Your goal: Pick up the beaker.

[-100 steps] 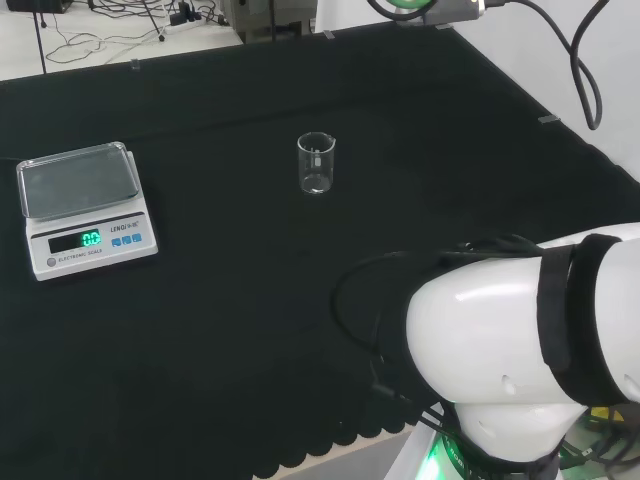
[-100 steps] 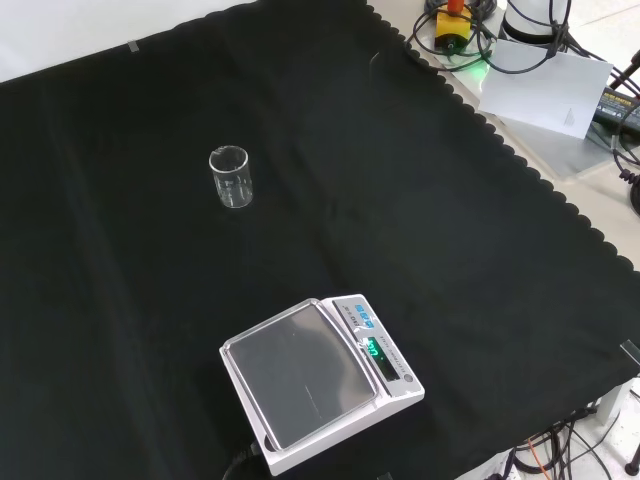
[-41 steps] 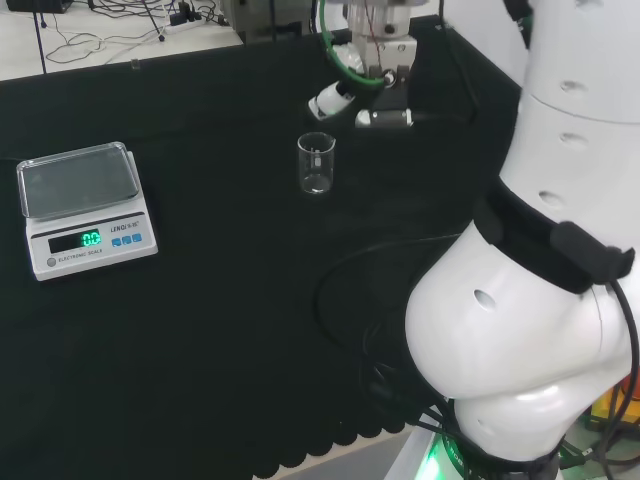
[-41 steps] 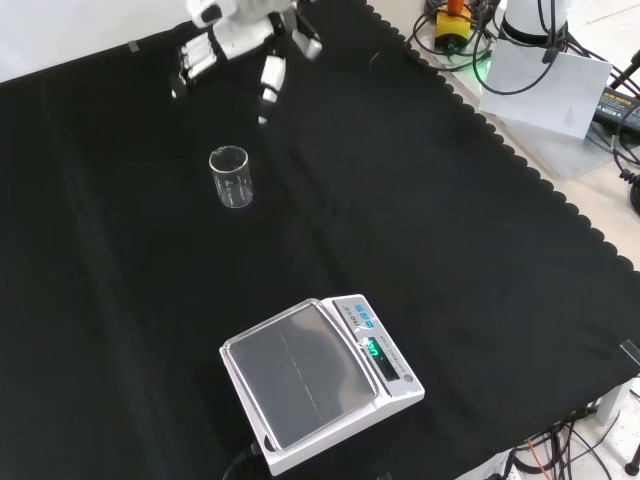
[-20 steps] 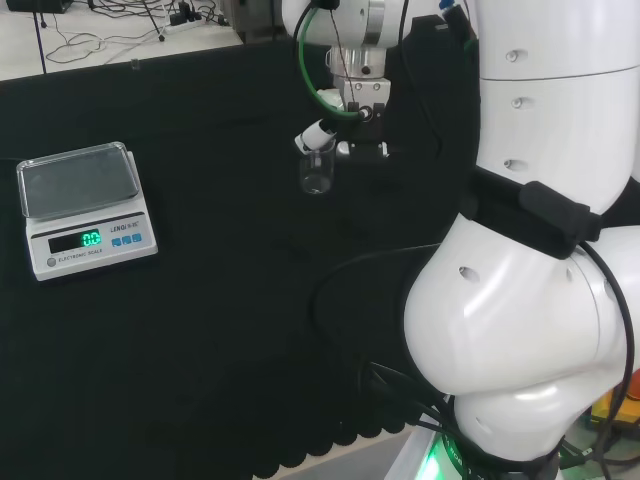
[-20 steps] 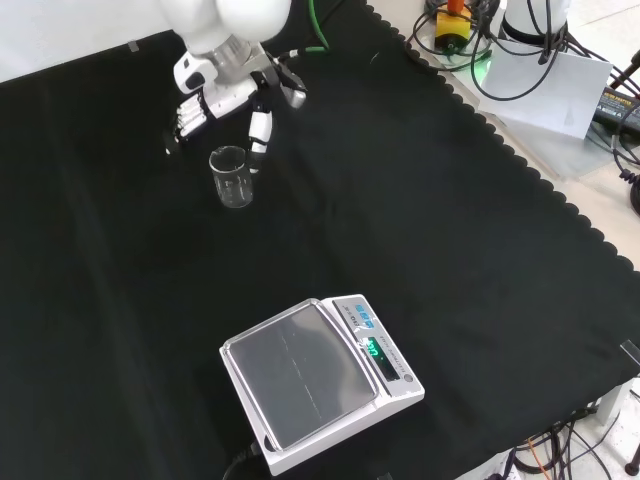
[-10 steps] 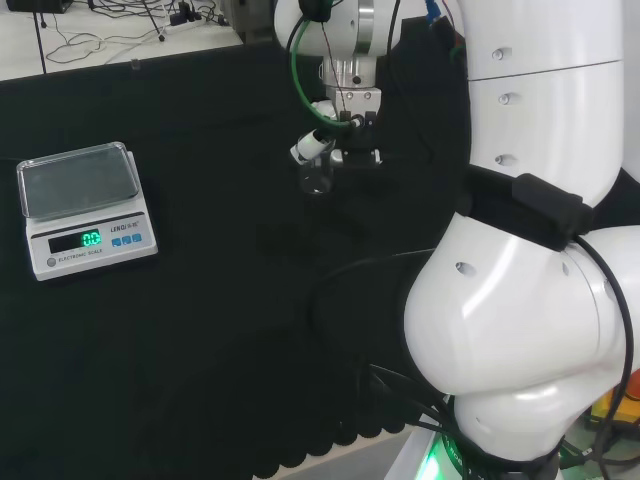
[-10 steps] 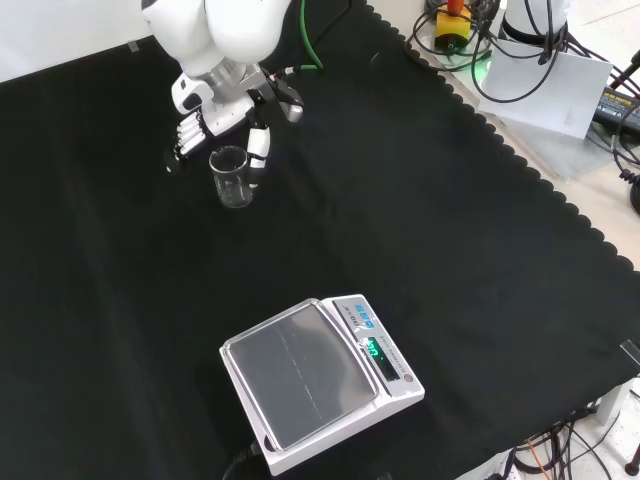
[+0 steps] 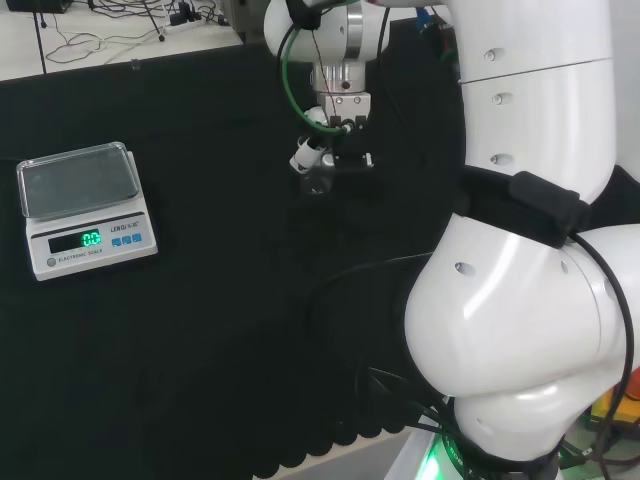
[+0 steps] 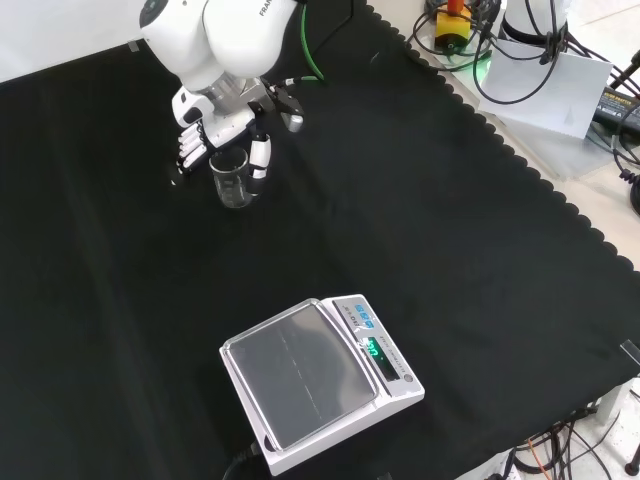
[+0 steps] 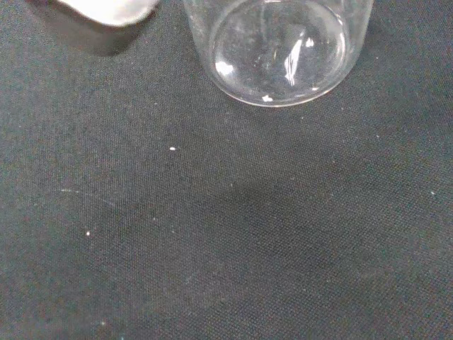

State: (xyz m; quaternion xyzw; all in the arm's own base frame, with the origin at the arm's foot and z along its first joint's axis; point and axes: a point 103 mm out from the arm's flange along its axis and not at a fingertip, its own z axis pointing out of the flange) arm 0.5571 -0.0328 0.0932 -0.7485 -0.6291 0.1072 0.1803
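Observation:
A small clear glass beaker (image 10: 231,182) stands upright and empty on the black cloth. The hand (image 10: 222,122) has come down over it from the top of the front view. Its fingers (image 10: 187,146) hang to the beaker's left and its thumb (image 10: 260,156) to the right, both close beside the glass. I cannot see them curled round it. In the head view the hand (image 9: 338,135) covers much of the beaker (image 9: 318,181). The wrist view looks down at the beaker's (image 11: 283,49) round base on the cloth, with a blurred white part of the hand (image 11: 106,10) beside it.
A white electronic scale (image 10: 318,385) with a grey pan sits near the front edge in the front view, and at the left in the head view (image 9: 85,205). The arm's big white links (image 9: 530,300) take up the right of the head view. Cables lie off the cloth's far corner (image 10: 470,40).
The hand has lowered and moved in over the beaker, so that fingers and thumb now flank it. The beaker and the scale have stayed in place.

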